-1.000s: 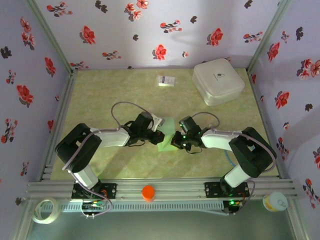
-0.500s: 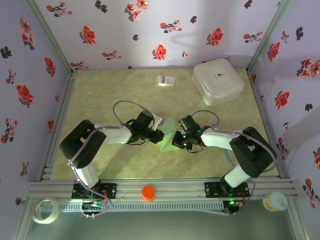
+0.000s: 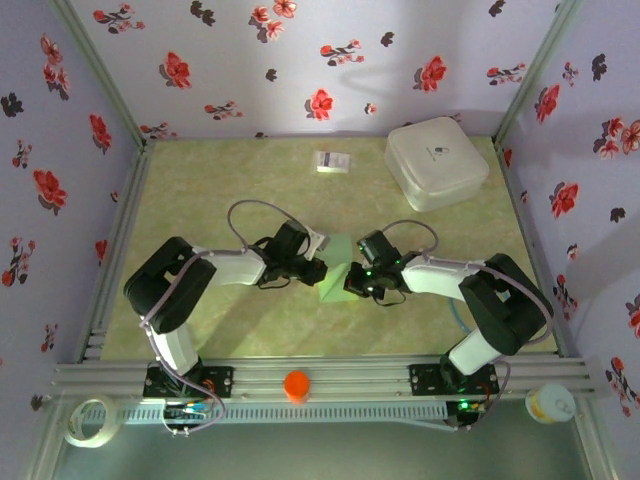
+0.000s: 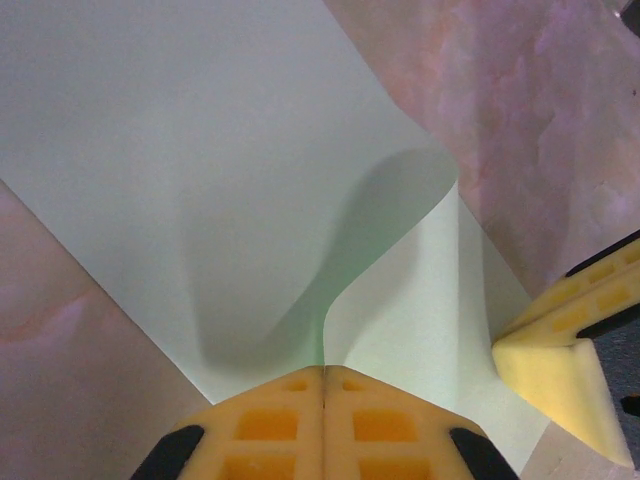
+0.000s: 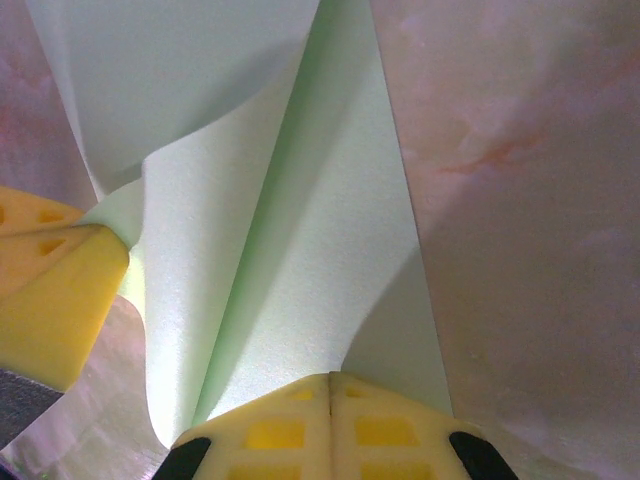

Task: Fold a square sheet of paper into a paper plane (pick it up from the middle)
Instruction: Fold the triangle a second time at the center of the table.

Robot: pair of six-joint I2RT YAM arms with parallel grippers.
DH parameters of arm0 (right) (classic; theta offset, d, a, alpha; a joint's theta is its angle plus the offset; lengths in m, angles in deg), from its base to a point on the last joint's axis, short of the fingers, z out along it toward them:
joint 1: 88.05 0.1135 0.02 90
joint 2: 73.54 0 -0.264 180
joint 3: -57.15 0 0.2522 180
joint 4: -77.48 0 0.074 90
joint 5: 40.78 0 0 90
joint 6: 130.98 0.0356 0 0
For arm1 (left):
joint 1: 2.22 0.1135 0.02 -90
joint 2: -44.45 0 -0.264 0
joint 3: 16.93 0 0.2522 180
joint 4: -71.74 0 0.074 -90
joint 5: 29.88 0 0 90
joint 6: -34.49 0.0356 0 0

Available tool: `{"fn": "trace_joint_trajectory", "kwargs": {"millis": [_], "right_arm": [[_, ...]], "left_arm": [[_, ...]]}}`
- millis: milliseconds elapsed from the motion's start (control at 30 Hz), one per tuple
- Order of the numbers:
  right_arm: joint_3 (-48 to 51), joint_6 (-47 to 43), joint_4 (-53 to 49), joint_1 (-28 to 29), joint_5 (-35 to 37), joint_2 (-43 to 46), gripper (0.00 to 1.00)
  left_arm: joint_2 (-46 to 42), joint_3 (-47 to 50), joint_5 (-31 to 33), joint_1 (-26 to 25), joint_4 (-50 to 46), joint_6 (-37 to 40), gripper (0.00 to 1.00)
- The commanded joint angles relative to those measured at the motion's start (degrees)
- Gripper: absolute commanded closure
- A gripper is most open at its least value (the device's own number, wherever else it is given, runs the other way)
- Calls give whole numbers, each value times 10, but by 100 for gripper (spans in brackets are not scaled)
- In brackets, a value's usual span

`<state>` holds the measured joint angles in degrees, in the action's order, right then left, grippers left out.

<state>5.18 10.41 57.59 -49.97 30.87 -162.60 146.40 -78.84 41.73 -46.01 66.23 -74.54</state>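
The square sheet of paper (image 3: 335, 275), pale mint green, lies mid-table between my two grippers, bent up into a soft ridge (image 4: 330, 300). My left gripper (image 3: 320, 268) is shut, and the raised fold runs straight into its closed yellow tips (image 4: 323, 372). My right gripper (image 3: 350, 280) is also shut, with the flat lower layer of the sheet (image 5: 300, 260) meeting its tips (image 5: 330, 380). Each wrist view shows the other gripper's yellow finger at the paper's edge (image 4: 560, 365) (image 5: 55, 300). A paper plane is not yet folded.
A white rounded box (image 3: 436, 162) stands at the back right and a small white printed card (image 3: 331, 161) at the back centre. An orange cap (image 3: 296, 385) sits on the front rail, a tape roll (image 3: 88, 420) at the front left. Flowered walls enclose the table.
The left arm's elbow and forearm have shifted a little to the right. Both grippers stay shut at the sheet, almost where they were.
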Motion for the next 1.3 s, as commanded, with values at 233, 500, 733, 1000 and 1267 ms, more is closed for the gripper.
{"fn": "trace_joint_trajectory", "kwargs": {"millis": [233, 500, 733, 1000, 1267], "right_arm": [[-14, -9, -34, -4, 10, -5, 93], [3, 20, -8, -5, 2, 41, 85], [43, 74, 76, -4, -28, 39, 84], [34, 72, 70, -1, -31, 2, 92], [30, 50, 17, -2, -1, -9, 96]], "left_arm": [[28, 6, -9, 6, -8, -10, 95], [-2, 46, -19, 2, 13, -80, 96], [-29, 74, -1, -7, 46, -139, 96], [-37, 64, 1, -10, 40, -125, 97], [-53, 58, 14, -10, 38, -82, 96]]}}
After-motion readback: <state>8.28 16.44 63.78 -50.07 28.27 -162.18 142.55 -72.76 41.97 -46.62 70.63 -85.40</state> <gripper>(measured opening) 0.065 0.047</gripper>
